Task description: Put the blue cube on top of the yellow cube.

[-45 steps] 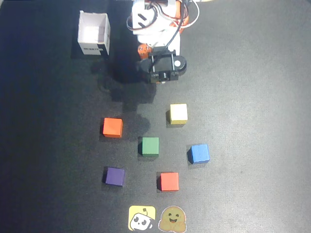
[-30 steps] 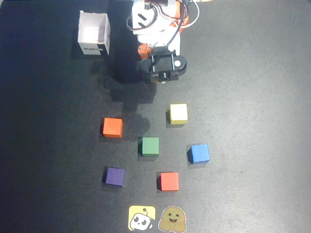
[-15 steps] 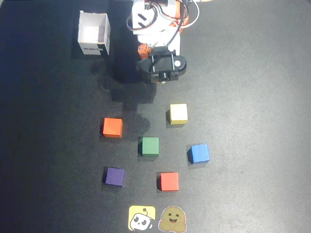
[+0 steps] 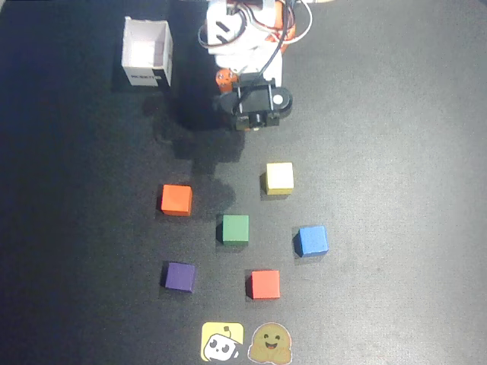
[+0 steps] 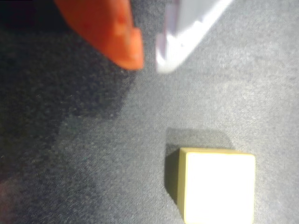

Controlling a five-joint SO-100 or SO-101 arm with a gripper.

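In the overhead view the blue cube (image 4: 312,240) sits on the dark mat at the right of the cube group. The yellow cube (image 4: 279,178) lies above it, nearer the arm. My gripper (image 4: 255,123) hangs close to the arm's base, above the yellow cube in the picture and apart from both cubes. In the wrist view the orange finger (image 5: 122,39) and the white finger (image 5: 187,32) nearly meet, so the gripper (image 5: 149,63) is shut on nothing. The yellow cube (image 5: 217,184) fills the lower right there. The blue cube is out of the wrist view.
Orange (image 4: 176,199), green (image 4: 236,229), purple (image 4: 180,276) and red (image 4: 265,284) cubes lie around the mat. An open white box (image 4: 147,52) stands at the upper left. Two flat stickers (image 4: 222,342) (image 4: 272,344) lie at the bottom edge.
The gripper head has not moved. No cube has moved.
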